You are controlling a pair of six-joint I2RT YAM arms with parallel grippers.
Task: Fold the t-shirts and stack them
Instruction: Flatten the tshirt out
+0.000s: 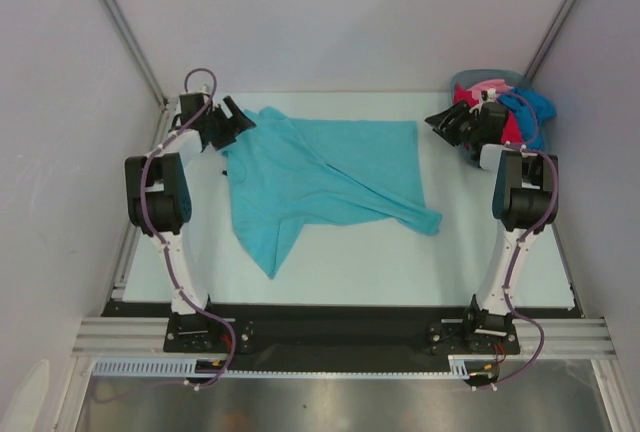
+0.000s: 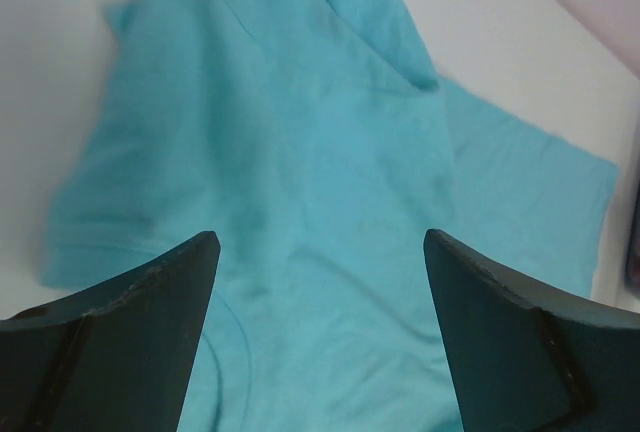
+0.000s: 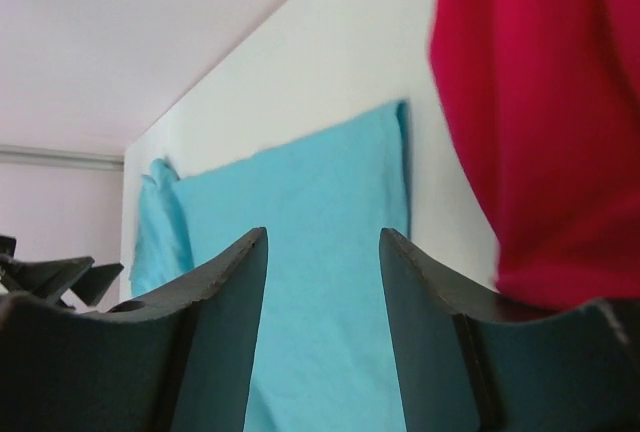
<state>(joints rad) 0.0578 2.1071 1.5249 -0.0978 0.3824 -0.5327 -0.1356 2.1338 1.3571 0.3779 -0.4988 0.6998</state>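
1. Arm bases [image 1: 195, 330]: bolted side by side on the near rail, both arms reaching away across the surface [image 1: 350, 262].

2. Teal t-shirt [image 1: 320, 177]: the only garment laid out, lying between the two pincers. It is spread but rumpled. A diagonal ridge crosses it, one corner trails toward the near side, and a strip runs out toward the right arm. The far edge lies fairly straight.

3. Left pincer [image 1: 232, 117]: at the shirt's far-left corner. Its wrist view shows the jaws wide apart [image 2: 320, 242] with nothing between them and teal t-shirt [image 2: 300, 152] directly beneath. The tips are held clear above the cloth.

4. Right pincer [image 1: 445, 122]: just off the shirt's far-right corner, facing it. The jaws stand apart [image 3: 323, 232] and empty, with the teal t-shirt [image 3: 300, 282] seen beyond the gap.

5. Basket [image 1: 500, 74]: just behind the right pincer, holding a red t-shirt [image 3: 540, 102], a pink t-shirt [image 1: 485, 85] and a blue t-shirt [image 1: 530, 104] in a heap.

6. Step in hand, as judged: laying out the first tee, with no fold made and no stack begun.

7. Next move, as judged: each pincer takes a corner of the far edge and draws the cloth taut, so the ridge flattens before folding.
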